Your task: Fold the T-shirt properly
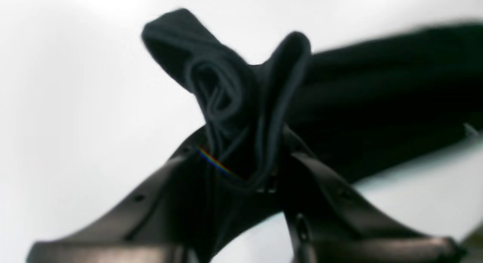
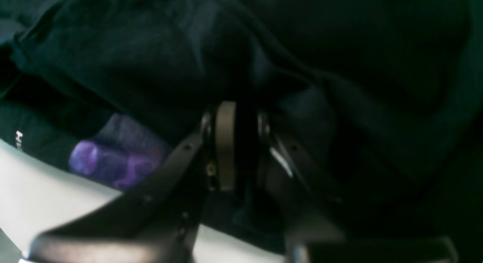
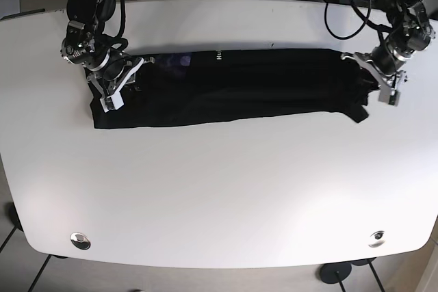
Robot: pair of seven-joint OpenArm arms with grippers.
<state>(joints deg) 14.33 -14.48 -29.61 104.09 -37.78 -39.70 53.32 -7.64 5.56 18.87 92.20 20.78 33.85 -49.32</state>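
Left wrist view: the left gripper is pinched on a bunched end of the dark shirt. A knot of hem and fabric stands up between the fingers, and the rest of the cloth trails away to the right over the white table. So the shirt's length runs off sideways from this hand, not straight ahead of it.

Right wrist view: the right gripper is closed on cloth too, its fingers close together with a fold of shirt wedged between them. Dark fabric fills almost everything ahead and to the right; a purple print shows at lower left, next to a strip of bare table.

Base view: the shirt lies as a long, narrow band across the far half of the table, long axis side to side. Each gripper holds one end: the right gripper at the view's left end, the left gripper at the view's right end. Neither arm is nearer; the band spans between them, so I judge that the next fold depends on moving the ends together.
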